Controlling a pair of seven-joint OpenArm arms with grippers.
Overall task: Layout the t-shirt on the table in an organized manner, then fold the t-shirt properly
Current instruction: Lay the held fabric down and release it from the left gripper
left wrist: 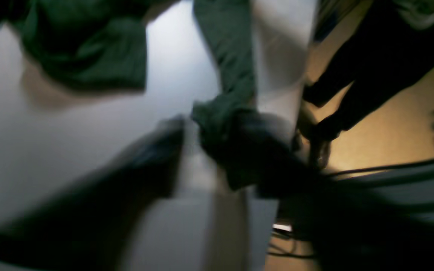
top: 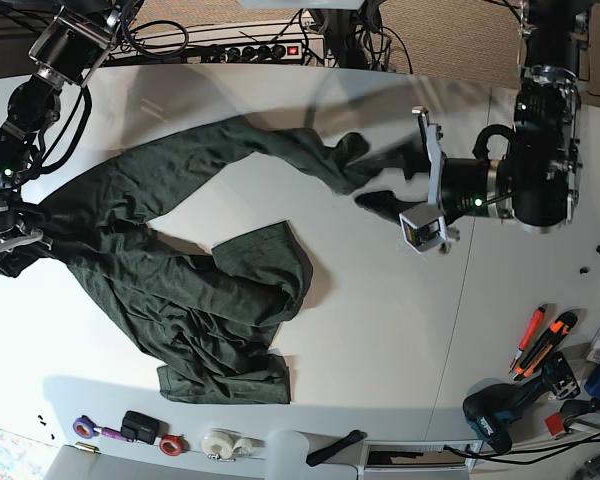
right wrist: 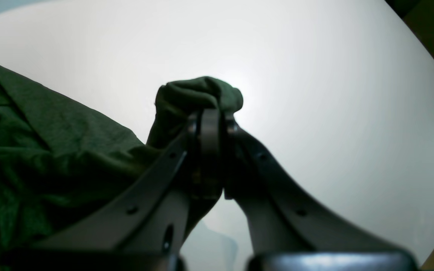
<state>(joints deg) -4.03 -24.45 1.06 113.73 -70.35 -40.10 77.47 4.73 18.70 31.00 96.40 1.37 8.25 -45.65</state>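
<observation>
The dark green t-shirt (top: 190,270) lies crumpled and stretched across the white table (top: 380,330). One long strip runs to the back right and ends at a bunched tip (top: 348,150). In the base view my right gripper (top: 8,250) is at the far left, shut on a bunch of t-shirt (right wrist: 198,94) that sticks out above its fingertips (right wrist: 211,116). My left gripper (top: 385,182) is blurred by motion just right of the strip's tip. In the left wrist view its jaws (left wrist: 190,128) stand apart, and the t-shirt strip (left wrist: 226,60) bunches against one finger (left wrist: 254,150).
Tape rolls and small parts (top: 220,440) line the near table edge. An orange cutter (top: 540,340) and a drill (top: 510,405) lie at the near right. A power strip and cables (top: 270,50) run along the far edge. The table edge (left wrist: 296,113) is close to the left gripper.
</observation>
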